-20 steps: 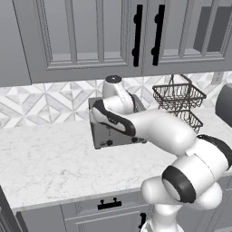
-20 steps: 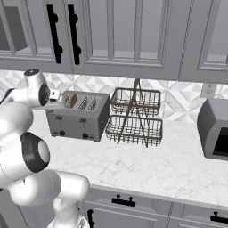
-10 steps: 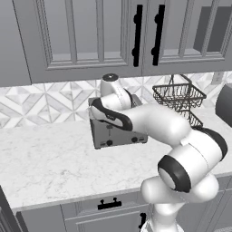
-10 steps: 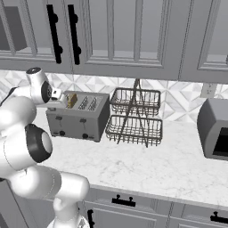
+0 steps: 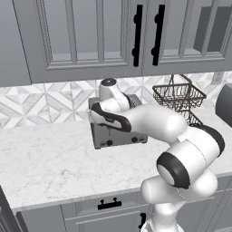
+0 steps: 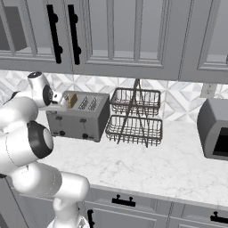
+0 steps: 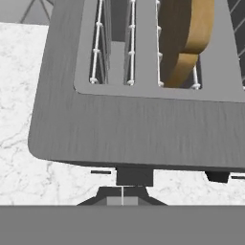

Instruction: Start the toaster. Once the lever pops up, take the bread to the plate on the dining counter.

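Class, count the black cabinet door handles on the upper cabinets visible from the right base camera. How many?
2: a left handle and a right handle, side by side on neighbouring doors above the toaster. More may be out of frame.

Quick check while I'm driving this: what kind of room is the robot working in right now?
Almost certainly a home-style kitchen. A grey toaster with bread in a slot sits on a marble-patterned counter, beside a two-tier wire basket, under grey wall cabinets.

Just beyond the claw (image 7: 122, 195), the toaster (image 7: 143, 129) blocks the way forward; bare counter (image 7: 19, 95) lies alongside.
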Motion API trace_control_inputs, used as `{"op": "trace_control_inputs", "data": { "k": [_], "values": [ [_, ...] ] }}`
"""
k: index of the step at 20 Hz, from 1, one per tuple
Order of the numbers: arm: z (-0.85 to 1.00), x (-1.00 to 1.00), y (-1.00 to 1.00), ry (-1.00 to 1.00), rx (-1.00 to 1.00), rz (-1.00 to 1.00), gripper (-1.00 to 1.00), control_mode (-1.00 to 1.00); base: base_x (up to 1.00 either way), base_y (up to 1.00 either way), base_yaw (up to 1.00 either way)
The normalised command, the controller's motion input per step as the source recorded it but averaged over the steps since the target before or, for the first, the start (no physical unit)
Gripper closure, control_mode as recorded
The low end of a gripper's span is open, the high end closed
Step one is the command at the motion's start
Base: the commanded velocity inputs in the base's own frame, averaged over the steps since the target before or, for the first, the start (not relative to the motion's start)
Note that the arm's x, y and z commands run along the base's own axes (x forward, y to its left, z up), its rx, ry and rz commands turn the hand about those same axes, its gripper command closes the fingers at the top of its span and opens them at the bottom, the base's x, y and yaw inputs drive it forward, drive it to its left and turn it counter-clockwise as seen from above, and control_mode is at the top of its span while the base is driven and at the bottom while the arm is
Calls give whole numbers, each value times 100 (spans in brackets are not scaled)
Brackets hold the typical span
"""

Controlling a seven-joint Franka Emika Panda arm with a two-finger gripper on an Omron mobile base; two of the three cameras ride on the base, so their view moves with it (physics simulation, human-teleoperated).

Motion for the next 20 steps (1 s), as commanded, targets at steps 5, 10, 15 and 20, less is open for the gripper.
{"op": "trace_control_inputs", "data": {
  "k": [5,10,15,20],
  "values": [
    [-27,0,0,0,0,-1,100,-100,0,0,0],
    [-12,6,0,0,0,-2,100,-100,0,0,0],
    [0,12,-2,0,0,-4,100,-100,0,0,0],
    [0,10,-5,0,0,-5,100,-100,0,0,0]
  ]
}}
